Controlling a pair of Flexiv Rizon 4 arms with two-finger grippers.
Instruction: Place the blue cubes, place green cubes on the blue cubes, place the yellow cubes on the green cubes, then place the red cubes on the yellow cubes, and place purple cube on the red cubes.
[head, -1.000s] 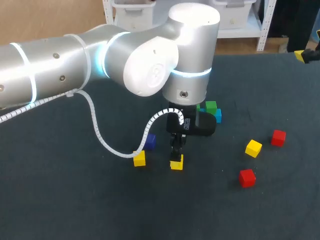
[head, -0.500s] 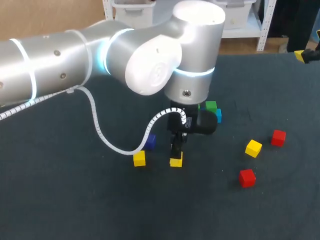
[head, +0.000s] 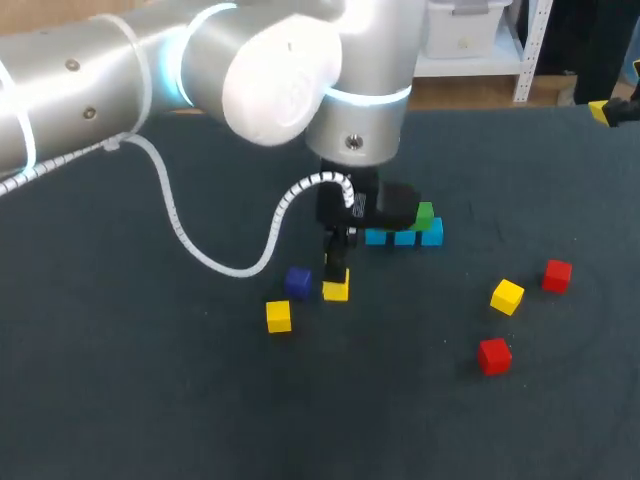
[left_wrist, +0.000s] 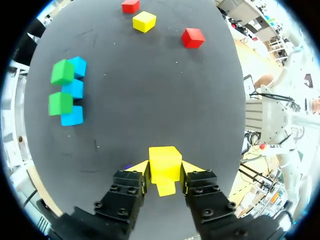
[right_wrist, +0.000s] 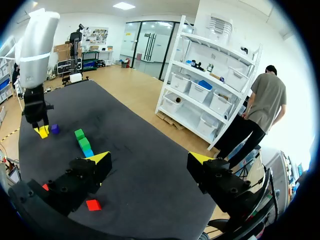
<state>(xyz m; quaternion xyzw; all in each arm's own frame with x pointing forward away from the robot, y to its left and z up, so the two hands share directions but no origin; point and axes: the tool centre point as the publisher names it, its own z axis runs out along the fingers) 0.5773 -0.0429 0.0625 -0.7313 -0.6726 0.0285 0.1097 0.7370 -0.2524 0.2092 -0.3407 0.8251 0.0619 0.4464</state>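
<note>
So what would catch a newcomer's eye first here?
The big silver left arm over mid-table, its pincer shut on a yellow cube. Close by sits a row of blue cubes with two green cubes on top.

Bench (head: 120, 400), middle rear: cube row (head: 403, 238), with two upper cubes (left_wrist: 62, 72) on it. Left of the row and nearer: gripped cube (head: 336, 290) in left gripper (head: 337, 281). Neighbour cube (head: 297, 282) just to its left. Front cube (head: 278, 316) nearer still. Right side: three loose cubes (head: 507, 296), set apart.
</note>
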